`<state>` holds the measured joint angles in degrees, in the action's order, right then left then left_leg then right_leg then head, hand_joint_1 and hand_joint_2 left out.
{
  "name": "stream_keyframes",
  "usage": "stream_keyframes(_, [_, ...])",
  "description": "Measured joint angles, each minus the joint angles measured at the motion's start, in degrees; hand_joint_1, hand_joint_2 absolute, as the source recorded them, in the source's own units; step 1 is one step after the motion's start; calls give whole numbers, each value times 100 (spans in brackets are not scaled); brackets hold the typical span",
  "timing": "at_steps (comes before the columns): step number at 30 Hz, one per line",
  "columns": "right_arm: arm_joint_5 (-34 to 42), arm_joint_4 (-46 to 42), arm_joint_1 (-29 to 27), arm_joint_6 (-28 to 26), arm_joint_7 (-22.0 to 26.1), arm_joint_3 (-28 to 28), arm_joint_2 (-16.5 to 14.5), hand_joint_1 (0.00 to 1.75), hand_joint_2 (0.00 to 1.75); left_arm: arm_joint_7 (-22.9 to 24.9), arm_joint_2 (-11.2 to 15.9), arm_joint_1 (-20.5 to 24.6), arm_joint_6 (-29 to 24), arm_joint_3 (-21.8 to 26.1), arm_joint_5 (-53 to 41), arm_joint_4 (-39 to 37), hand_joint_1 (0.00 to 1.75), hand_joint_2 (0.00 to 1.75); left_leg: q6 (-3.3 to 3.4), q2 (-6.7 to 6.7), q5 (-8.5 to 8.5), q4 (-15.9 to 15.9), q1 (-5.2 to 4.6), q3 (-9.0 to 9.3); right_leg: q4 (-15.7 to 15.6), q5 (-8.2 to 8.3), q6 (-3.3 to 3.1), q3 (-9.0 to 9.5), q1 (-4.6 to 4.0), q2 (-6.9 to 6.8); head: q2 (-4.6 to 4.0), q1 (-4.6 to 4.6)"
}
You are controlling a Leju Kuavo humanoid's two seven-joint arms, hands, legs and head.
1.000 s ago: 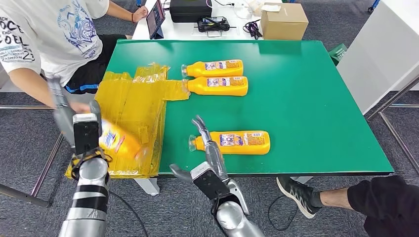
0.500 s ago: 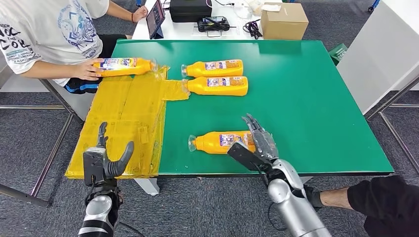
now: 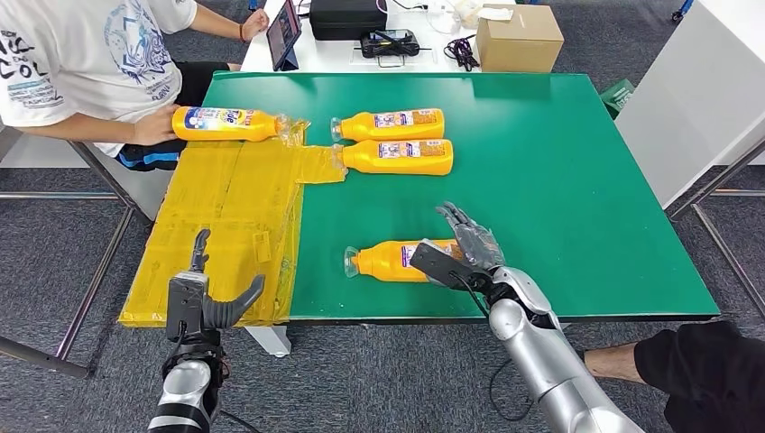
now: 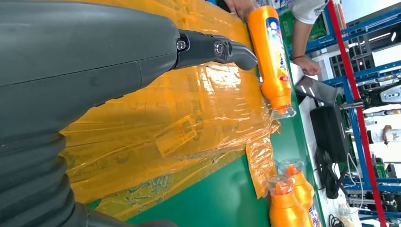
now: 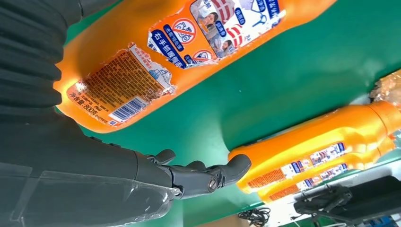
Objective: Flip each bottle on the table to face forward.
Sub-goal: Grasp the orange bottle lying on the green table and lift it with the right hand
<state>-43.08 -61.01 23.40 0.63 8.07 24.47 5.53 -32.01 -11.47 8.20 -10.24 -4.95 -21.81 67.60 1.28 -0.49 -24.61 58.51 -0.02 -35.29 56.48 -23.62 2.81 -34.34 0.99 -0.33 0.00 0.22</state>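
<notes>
My right hand (image 3: 467,242) reaches over the near bottle (image 3: 390,261) with its fingers stretched out and apart, grasping nothing; they lie over the bottle's base end, and I cannot tell whether they touch it. In the right wrist view the fingers (image 5: 208,174) hang above the green mat while the bottle's ingredient label faces up. My left hand (image 3: 204,296) hovers above the near part of the yellow plastic sheet (image 3: 236,224), released, thumb and fingers spread wide with nothing in them.

I count four orange bottles, all lying on their sides with their long axes running across the table. The near bottle rests toward the near edge of the green table (image 3: 559,162), cap pointing to my left. Two more lie side by side further back near the table's middle, the far one (image 3: 390,124) and the one just in front of it (image 3: 397,156), caps also to my left, close to the sheet's torn edge. The fourth bottle (image 3: 225,124) lies at the far end of the yellow sheet, cap pointing right, with a person's hand (image 3: 160,128) on its base.
</notes>
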Motion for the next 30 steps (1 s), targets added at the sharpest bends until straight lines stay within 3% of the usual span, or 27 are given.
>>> stream_keyframes(7, [25,165,79,74,0,45,2,0,175,-2,0,13,3,-4,0,-68,0,175,0,0,0,0,0,0,0,0,0,0,-1,0,0,-1])
stream_keyframes(14, [510,825,592,747,49,291,6,0,175,-50,0,147,26,-48,-52,-243,0,175,2,0,3,1,0,2,0,1,1,1,0,0,0,-1])
stream_keyframes(22, [839,1670,1298,1555,168,879,234,0,175,-65,3,393,-18,-190,-33,-596,0,175,3,-2,4,4,-2,1,0,4,5,2,1,-1,0,2])
stream_keyframes(30, [975,1931,1794,2038,-58,1564,510,0,175,-64,9,467,-6,-325,89,-833,0,175,3,0,4,4,-4,1,1,5,6,2,2,0,0,1])
